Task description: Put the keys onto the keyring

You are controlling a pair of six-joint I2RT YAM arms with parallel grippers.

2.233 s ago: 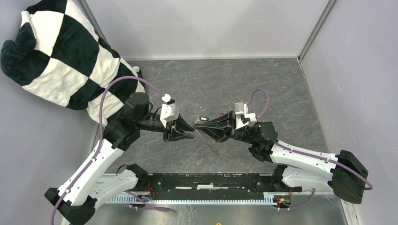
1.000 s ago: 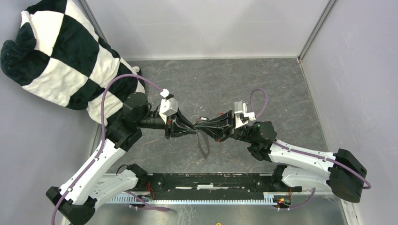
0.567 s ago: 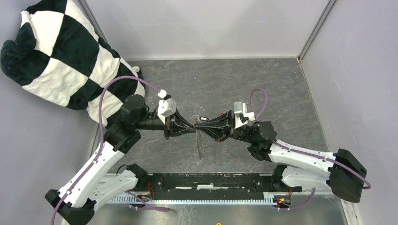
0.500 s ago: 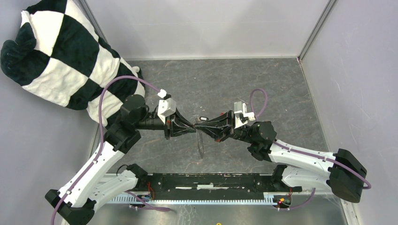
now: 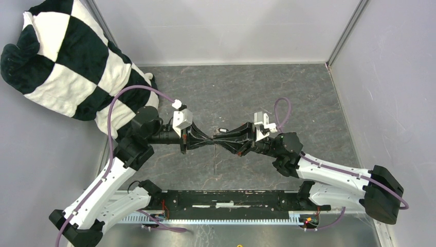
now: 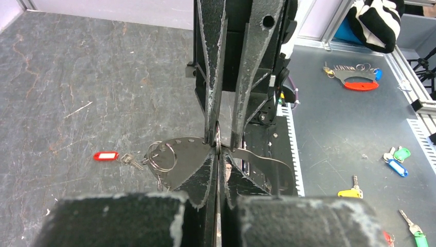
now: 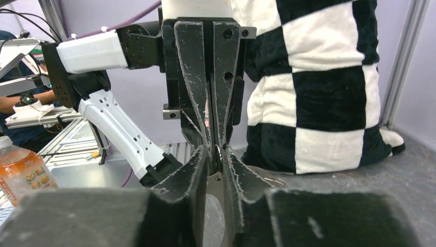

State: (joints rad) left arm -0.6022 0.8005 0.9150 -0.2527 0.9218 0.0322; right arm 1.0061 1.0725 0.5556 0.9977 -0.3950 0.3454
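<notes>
Found left gripper [image 5: 209, 140] clamped shut on the keyring [image 6: 218, 146], meeting the other arm tip to tip above mid-table [image 5: 288, 92]. Saw the keyring edge-on, hanging below that pinch, held up off the surface at the top; could not tell whether its lower edge touched. Logged black-tagged key [image 5: 222, 130] lying loose on the table just far of the meeting tips, apart from the ring. Logged red-tagged key [image 6: 105, 155] likewise flat on the far side, well apart from the ring. Found right gripper [image 5: 218, 139] with jaws slightly parted, straddling the ring's wire with no visible squeeze. Judged progress early: ring picked up and held, no key threaded. Left to do: fetch each key, thread both.
</notes>
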